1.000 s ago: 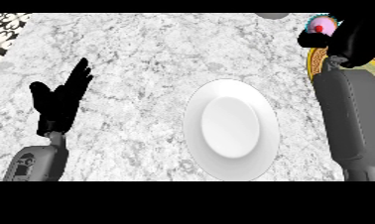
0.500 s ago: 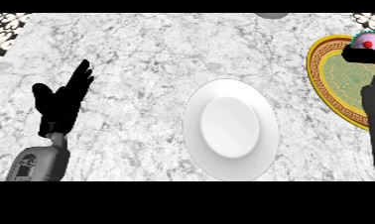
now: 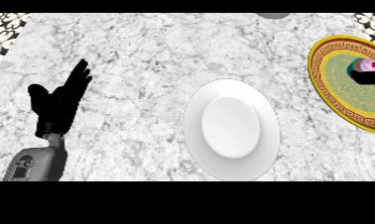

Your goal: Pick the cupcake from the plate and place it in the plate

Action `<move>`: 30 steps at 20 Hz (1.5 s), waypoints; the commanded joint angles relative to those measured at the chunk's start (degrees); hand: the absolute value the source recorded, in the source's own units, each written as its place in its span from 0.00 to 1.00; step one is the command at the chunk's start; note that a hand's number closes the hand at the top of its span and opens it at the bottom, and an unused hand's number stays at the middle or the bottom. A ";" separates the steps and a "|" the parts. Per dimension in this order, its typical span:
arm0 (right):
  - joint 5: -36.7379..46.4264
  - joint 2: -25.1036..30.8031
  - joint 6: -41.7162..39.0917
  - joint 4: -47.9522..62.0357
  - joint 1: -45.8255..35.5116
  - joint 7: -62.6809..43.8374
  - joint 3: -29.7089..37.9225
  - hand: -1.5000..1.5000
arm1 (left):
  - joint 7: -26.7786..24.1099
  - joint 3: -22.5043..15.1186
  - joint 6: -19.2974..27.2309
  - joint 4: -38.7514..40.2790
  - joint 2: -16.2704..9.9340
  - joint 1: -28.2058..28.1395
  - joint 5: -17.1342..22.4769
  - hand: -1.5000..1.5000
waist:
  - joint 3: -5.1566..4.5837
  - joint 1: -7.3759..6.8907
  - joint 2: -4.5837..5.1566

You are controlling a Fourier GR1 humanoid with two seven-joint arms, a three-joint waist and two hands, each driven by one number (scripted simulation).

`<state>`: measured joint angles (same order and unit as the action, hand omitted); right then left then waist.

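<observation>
Pink-frosted cupcake at the far right edge, only partly visible, sitting on the gold-rimmed plate with a green centre. Black right hand on that plate, touching the cupcake; cannot tell whether the fingers are curled or straight. White plate near the centre, nothing on it, well apart from the gold one. Left hand at the left over the marble counter, open, fingers up, resting.

A matte black left hand tops a grey forearm bearing a dark round marking.
</observation>
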<state>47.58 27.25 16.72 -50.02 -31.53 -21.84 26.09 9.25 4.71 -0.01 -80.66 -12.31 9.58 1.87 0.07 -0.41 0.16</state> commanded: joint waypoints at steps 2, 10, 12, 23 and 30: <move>-4.80 0.37 2.65 4.52 -0.07 11.18 1.03 0.00 | 0.35 0.58 -0.36 2.81 0.39 3.00 0.08 0.50 | -0.03 0.13 -0.01; -14.20 -2.95 6.67 -7.18 -2.11 25.92 3.20 0.00 | -1.88 -0.93 0.58 -0.01 2.77 -2.06 -0.61 0.50 | -0.02 0.15 -0.45; -17.98 -3.58 4.55 -11.22 -1.74 24.66 4.50 0.00 | -2.95 -0.50 1.08 2.85 2.59 -1.66 -1.51 0.50 | -0.08 0.85 -0.39; -37.97 -5.94 -8.86 -24.96 8.23 14.15 12.10 0.00 | 1.53 0.57 0.06 -2.15 0.75 -1.09 -0.55 0.50 | -0.06 0.82 -0.40; -42.03 -3.09 -10.81 -24.48 16.32 22.47 12.65 0.00 | -0.06 1.82 -2.59 -2.51 -0.77 -2.40 -0.63 0.50 | -0.07 0.48 -0.23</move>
<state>7.73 24.21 6.89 -72.68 -20.02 -1.90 38.43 9.80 6.21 -0.81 -81.28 -12.16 9.17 1.05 -0.01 0.23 -0.09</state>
